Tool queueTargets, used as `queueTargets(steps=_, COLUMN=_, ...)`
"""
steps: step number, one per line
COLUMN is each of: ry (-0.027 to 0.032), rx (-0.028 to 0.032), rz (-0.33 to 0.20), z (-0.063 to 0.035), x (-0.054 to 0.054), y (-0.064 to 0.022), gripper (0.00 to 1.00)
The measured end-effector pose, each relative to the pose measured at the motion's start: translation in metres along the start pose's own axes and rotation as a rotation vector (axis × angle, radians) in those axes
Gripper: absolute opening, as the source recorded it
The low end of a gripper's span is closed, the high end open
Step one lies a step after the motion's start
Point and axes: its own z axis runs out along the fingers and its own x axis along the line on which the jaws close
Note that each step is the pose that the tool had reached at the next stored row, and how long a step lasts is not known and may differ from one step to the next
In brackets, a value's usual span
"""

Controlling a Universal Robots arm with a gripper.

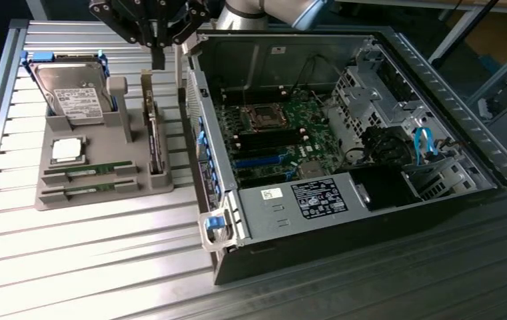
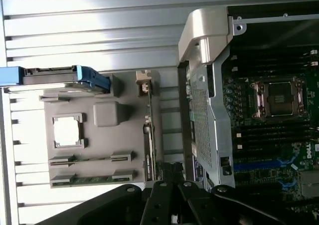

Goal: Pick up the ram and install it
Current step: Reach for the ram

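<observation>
Holding end effector [image 1: 157, 63] pinched shut and empty above tray's [image 1: 102, 201] back end, beside open computer case [image 1: 276, 203]; leaving ram [image 1: 88, 171] resting in front slot beside its twin [image 1: 88, 189], exposing top edge for gripping.

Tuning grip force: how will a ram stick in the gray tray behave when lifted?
Probably stiff and light: the ram is a thin, narrow green board. Likely to bind if pulled askew: it sits on edge in a slot of the gray tray. Little to pinch, so it may slip.
</observation>
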Motion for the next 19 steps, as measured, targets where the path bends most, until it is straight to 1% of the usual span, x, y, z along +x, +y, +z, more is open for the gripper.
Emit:
queueTargets(steps=8, ry=-0.0001, rx=-0.0001, rz=0.000, z=-0.0006, x=0.022, y=-0.0016, gripper=0.10)
queueTargets(steps=12, ry=-0.0001, rx=-0.0001, rz=0.000, z=-0.0010, x=0.037, y=-0.0028, gripper=0.10)
queueTargets(steps=16, ry=0.0000, rx=0.0000, rz=0.000, z=-0.0013, x=0.046, y=-0.0035, gripper=0.10)
queueTargets(steps=19, ry=-0.0002, rx=-0.0001, rz=0.000, z=-0.0016, x=0.058, y=-0.0044, gripper=0.10)
